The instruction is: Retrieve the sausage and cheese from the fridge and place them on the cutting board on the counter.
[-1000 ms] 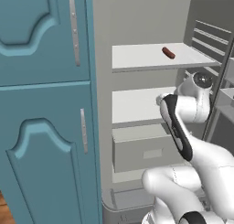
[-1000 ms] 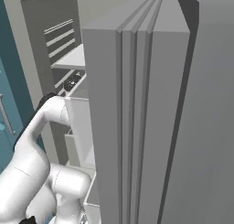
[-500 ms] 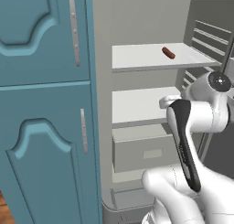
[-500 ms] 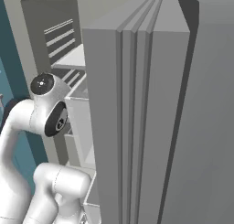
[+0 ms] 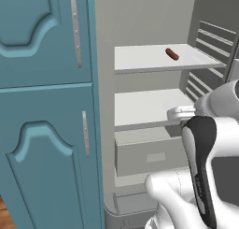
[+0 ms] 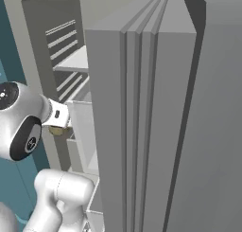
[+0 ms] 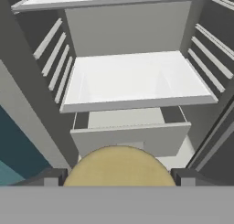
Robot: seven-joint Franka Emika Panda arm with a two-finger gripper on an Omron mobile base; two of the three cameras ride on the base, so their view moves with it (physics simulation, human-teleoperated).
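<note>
Cheese (image 7: 119,166) sits clamped between the wide-set pincer (image 7: 118,176) tips, outside the fridge (image 6: 156,112); sausage (image 5: 172,53) waits on the top shelf. Swing out level, grip firm.

Arm pulled back from fridge (image 5: 154,106) shelves, cheese (image 7: 119,166) clamped between jaws.

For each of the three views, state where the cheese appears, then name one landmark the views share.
Left base view: I cannot make the cheese out.
Right base view: cheese at left, a tan sliver under the white wrist.
Hand view: bottom centre, between the pincer fingertips.
Shared landmark: the fridge with its white shelves.
</note>
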